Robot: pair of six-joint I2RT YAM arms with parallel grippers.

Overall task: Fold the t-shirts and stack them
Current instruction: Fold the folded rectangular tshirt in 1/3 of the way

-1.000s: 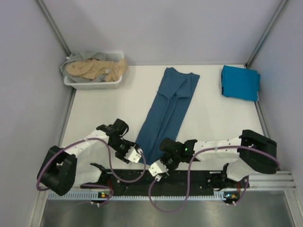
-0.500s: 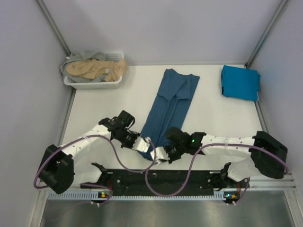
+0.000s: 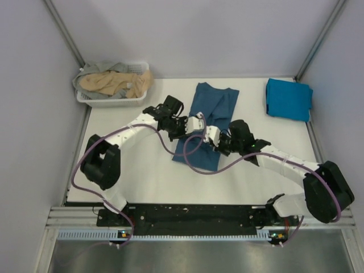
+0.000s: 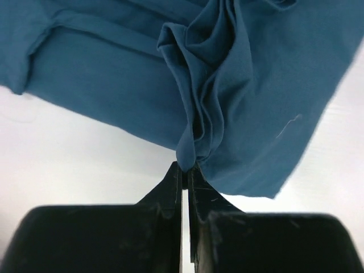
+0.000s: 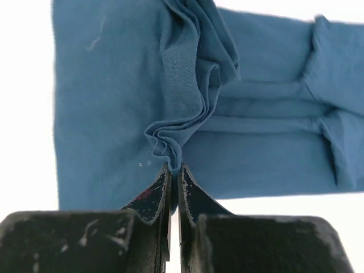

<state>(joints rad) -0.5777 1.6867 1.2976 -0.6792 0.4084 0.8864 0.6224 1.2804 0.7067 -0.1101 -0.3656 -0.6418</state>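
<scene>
The dark teal-blue t-shirt (image 3: 214, 101) lies lengthwise in the middle of the table, its near end lifted and doubled back over the rest. My left gripper (image 3: 197, 123) is shut on a bunched edge of this shirt (image 4: 256, 85); the cloth is pinched between the tips (image 4: 186, 168). Just to its right, my right gripper (image 3: 214, 135) is shut on another gathered fold of the same shirt (image 5: 114, 85), held at the tips (image 5: 175, 169). A brighter cyan-blue t-shirt (image 3: 288, 99) lies folded at the back right.
A white slatted basket (image 3: 95, 100) at the back left holds a tan shirt (image 3: 114, 83) and a grey shirt (image 3: 103, 68). Grey walls close in the table on three sides. Purple cables loop from both arms over the near half of the table.
Both grippers shut on the dark shirt's near end at the front edge, then carried it away toward the table's middle, so the shirt now lies somewhat shorter.
</scene>
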